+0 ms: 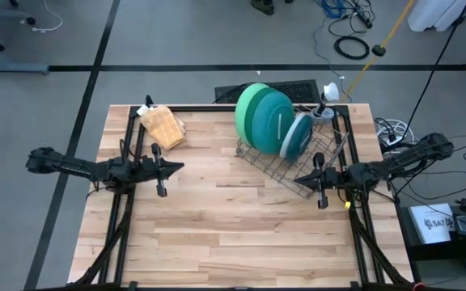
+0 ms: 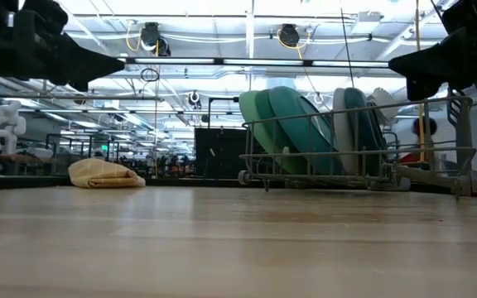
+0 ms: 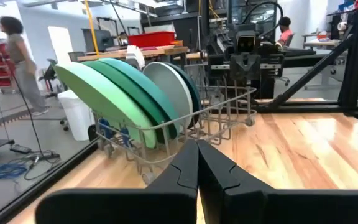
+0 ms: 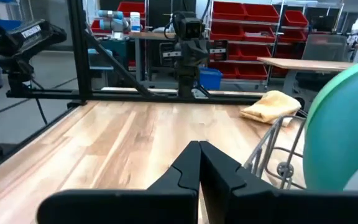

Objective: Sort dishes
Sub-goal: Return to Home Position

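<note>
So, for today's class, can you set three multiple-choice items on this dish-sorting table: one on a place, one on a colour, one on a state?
1. Where does the tan cloth lie?
A. Inside the wire rack
B. On the table, apart from the rack, near the far left corner
C. In a gripper's fingers

2. Which colour is the plate at the end of the row nearest the cloth?
A. Red
B. Black
C. Light green

3. How are the left gripper and the right gripper?
A. Both shut, holding nothing
B. Both wide open
C. Each shut on a plate

Answers:
1 B: the high view shows the cloth on bare wood, well clear of the rack.
2 C: the outermost plate on that side is light green.
3 A: each wrist view shows its fingers pressed together with nothing between them.
</note>
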Controlling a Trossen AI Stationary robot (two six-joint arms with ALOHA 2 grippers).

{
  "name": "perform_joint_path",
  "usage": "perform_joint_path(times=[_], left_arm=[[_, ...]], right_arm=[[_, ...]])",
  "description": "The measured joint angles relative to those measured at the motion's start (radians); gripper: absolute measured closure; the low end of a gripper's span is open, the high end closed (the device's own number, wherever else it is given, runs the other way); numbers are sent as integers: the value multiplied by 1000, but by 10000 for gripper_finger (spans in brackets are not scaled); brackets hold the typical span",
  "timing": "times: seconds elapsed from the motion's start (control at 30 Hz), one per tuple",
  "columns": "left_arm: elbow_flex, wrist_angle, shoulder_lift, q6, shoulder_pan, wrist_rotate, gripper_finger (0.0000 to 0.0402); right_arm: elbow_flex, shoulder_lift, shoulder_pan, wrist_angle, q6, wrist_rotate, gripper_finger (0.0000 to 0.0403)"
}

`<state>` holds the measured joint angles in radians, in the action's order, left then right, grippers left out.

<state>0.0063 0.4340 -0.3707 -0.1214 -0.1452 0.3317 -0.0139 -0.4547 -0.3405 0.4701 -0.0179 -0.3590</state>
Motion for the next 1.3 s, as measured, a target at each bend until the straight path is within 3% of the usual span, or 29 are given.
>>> perform_joint_path(times=[0.33, 0.5, 0.63, 1.17, 1.3], left_arm=[[0, -358, 363, 20, 0, 0, 400], [27, -443, 371, 36, -1, -8, 400], [46, -516, 371, 67, -1, -7, 400], [47, -521, 371, 90, -2, -13, 374], [47, -521, 371, 90, -2, -13, 372]], right_arm=[[0, 302, 1, -295, -19, -36, 403], [-2, 455, 1, -393, -41, -61, 403], [-5, 444, 1, -405, -56, -66, 403], [-5, 443, 0, -407, -9, -59, 403], [-5, 443, 0, -407, 95, -56, 403]])
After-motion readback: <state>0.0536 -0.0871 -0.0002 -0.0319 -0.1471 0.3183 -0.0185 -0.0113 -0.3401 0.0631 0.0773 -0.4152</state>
